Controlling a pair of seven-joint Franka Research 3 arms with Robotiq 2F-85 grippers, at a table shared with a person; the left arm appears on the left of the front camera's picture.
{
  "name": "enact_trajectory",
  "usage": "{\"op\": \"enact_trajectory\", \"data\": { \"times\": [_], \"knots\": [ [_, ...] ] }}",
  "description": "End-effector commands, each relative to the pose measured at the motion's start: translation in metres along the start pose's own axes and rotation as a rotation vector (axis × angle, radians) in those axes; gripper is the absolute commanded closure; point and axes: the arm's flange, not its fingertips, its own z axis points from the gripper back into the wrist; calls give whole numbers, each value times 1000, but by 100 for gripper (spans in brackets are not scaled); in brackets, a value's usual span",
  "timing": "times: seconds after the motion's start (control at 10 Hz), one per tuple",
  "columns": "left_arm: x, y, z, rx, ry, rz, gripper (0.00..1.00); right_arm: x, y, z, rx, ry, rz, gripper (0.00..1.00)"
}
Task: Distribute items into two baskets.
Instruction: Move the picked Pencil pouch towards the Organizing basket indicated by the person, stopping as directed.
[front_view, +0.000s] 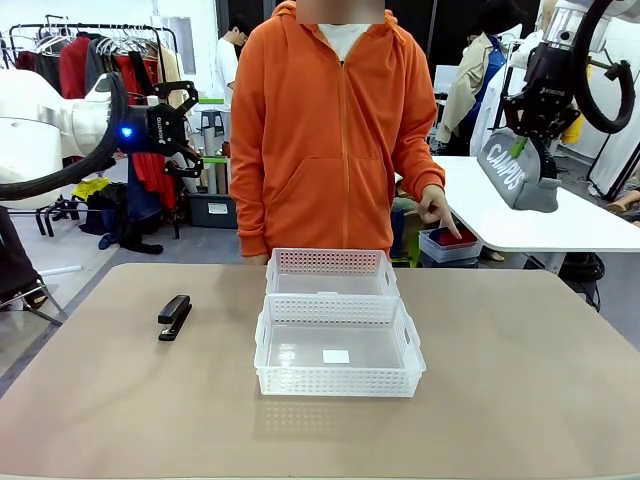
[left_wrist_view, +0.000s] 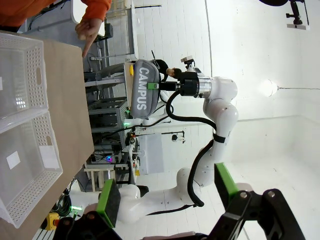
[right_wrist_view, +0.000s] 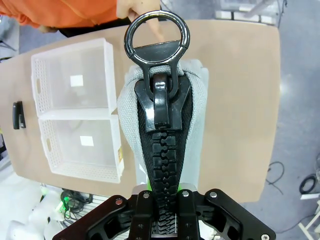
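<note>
Presently: two baskets (front_view: 335, 382) centre, one stapler (front_view: 175, 317) left, one pouch (front_view: 510, 175) upper right, pinched by right gripper (front_view: 528, 142); left gripper (front_view: 192, 125) spread.

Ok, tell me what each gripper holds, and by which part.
Right gripper: the grey pouch, clamped on its zippered edge. Left gripper: open, holding nothing.

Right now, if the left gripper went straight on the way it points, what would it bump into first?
Probably the white right arm holding the grey oblong zip pouch with white "CAMPUS" lettering. The open left gripper points sideways, above the beige table; the way between looks free, though depth is unclear.
</note>
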Motion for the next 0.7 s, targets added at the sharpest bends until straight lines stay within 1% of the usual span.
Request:
{"op": "enact_trajectory", "data": {
  "times": [0.0, 0.6],
  "knots": [
    [0, -2, 1, -4, -3, -2, 0, -1, 1, 3, 1, -4, 2, 100],
    [0, -2, 1, -4, -3, -2, 0, -1, 1, 3, 1, -4, 2, 100]
  ]
}}
